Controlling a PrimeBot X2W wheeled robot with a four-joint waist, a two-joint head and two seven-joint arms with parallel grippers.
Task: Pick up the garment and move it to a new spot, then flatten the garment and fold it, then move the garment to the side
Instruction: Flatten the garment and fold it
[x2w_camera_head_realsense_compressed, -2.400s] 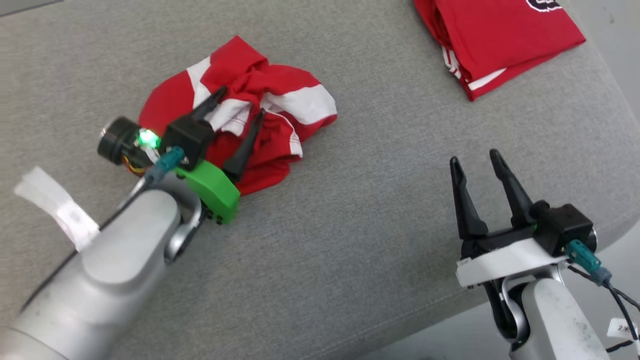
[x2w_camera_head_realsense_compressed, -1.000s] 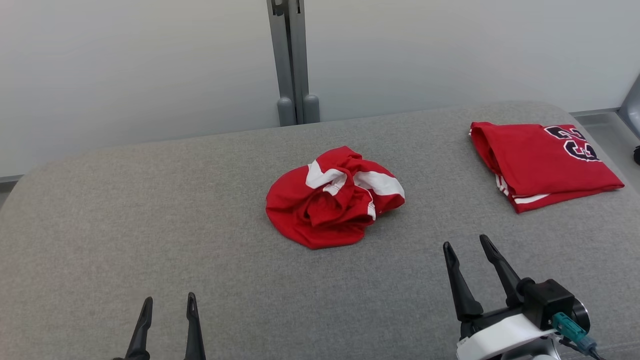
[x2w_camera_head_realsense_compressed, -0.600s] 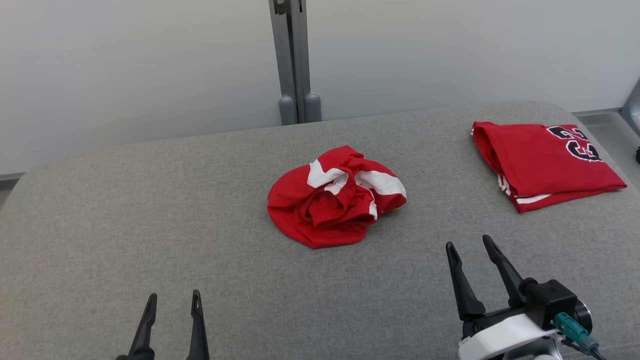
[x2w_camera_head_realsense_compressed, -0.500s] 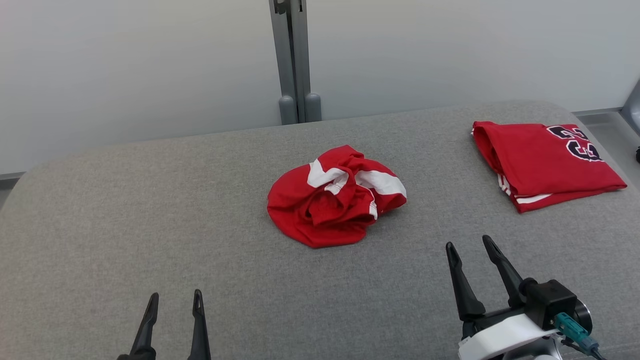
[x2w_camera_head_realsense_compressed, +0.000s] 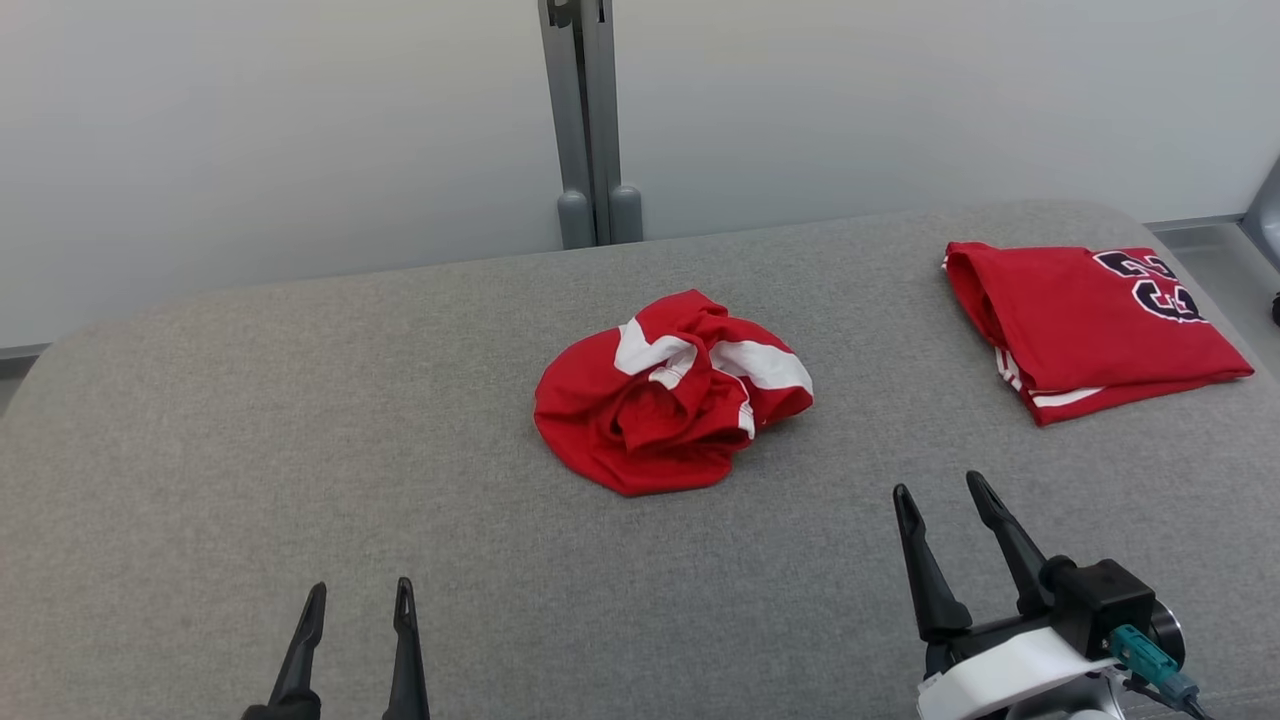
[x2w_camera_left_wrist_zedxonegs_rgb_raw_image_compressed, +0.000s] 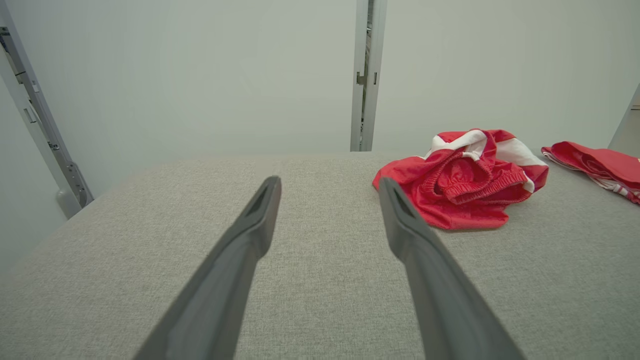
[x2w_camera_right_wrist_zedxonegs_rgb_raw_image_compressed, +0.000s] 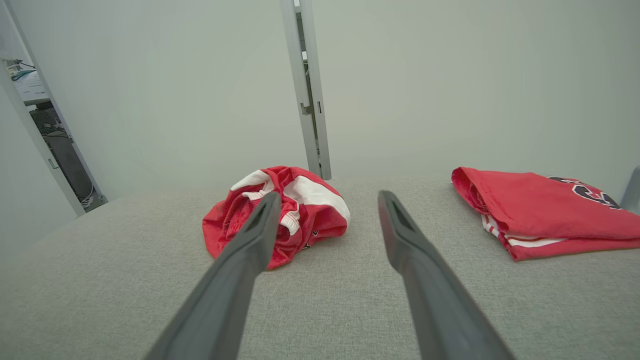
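Grey padded table (x2w_camera_head_realsense_compressed: 200, 450) runs back to a pale wall with 1 grey post (x2w_camera_head_realsense_compressed: 585, 120). The crumpled red and white garment (x2w_camera_head_realsense_compressed: 670, 395) lies in a heap mid-table, well ahead of both pairs of fingers: ahead and right of the left gripper (x2w_camera_head_realsense_compressed: 361, 590), ahead and left of the right gripper (x2w_camera_head_realsense_compressed: 939, 487). Both grippers are spread wide and empty. A folded red shirt (x2w_camera_head_realsense_compressed: 1090, 330) sits ahead and right of the right fingers, apart from the heap. The heap is not flattened or folded yet, so the step in hand looks like the reach for the heap. Next, both arms likely need to go forward and inward, pinch 2 separate edges and draw them apart
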